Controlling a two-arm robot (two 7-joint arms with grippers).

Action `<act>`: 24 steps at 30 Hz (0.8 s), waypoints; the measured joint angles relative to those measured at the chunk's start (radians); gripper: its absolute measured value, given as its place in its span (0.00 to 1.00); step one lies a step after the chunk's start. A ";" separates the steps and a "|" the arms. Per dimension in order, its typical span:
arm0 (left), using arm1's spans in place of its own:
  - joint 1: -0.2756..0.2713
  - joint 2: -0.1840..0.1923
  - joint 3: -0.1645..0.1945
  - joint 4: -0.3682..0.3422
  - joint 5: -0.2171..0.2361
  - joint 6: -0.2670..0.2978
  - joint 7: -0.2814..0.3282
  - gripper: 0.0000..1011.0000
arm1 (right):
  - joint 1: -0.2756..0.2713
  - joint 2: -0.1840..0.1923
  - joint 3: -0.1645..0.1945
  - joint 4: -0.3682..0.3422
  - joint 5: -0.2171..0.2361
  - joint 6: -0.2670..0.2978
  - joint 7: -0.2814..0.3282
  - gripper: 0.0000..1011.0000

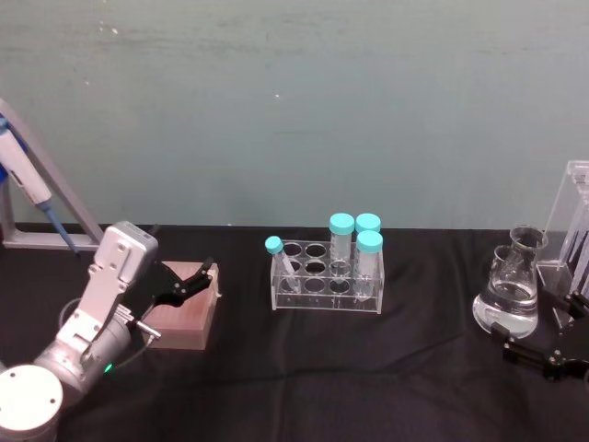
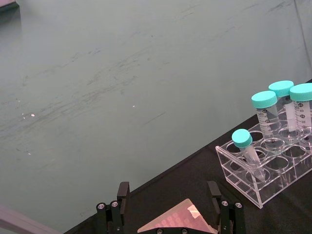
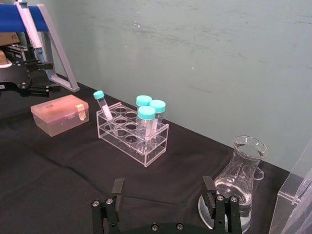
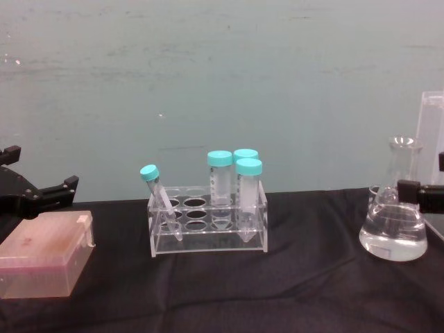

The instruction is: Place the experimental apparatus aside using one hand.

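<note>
The right gripper [image 1: 545,343] has its fingers spread beside the conical flask [image 1: 509,296] at the right of the surface [image 1: 368,387]. Close low, lift upright because liquid can spill. The left gripper [image 1: 189,283] hovers open over the pink box [image 1: 184,318].

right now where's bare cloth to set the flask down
The widest bare cloth runs along the front of the table, before the tube rack. A narrower gap lies between the rack and the flask. The right edge is crowded by the clear stand and right gripper; the pink box and left gripper fill the left.
</note>
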 joint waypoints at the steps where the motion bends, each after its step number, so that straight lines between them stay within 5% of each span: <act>1: 0.000 0.000 0.000 0.000 0.000 0.000 0.000 0.99 | 0.000 0.000 0.000 0.000 0.000 0.000 0.000 0.99; 24: 0.000 0.000 0.000 0.000 0.000 0.000 0.000 0.99 | 0.001 -0.001 0.000 0.000 -0.002 -0.001 0.001 0.99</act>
